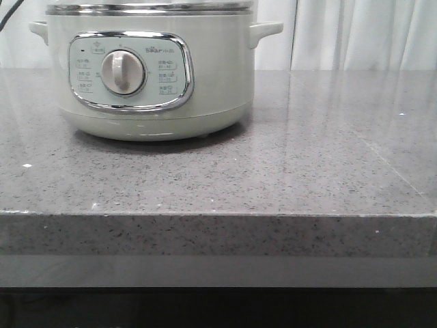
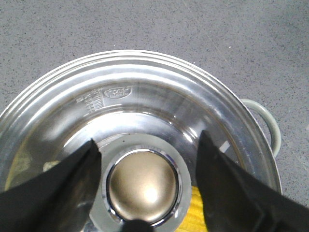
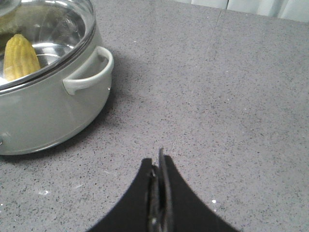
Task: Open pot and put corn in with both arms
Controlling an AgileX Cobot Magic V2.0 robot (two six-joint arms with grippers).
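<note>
The pot [image 1: 157, 102] is pale green-grey, with a shiny chrome frame around its control panel [image 1: 130, 72], a silver-cream dial [image 1: 123, 73] and a bright steel rim. Its lid knob [image 2: 142, 186] is dull bronze-gold, ringed in chrome. The corn [image 3: 20, 56] is bright yellow. The bench [image 1: 307, 157] is grey, finely speckled with dark and white flecks. Both the left claw [image 2: 145, 164] and the right claw [image 3: 159, 193] are black. The curtain [image 1: 362, 34] behind is white.
</note>
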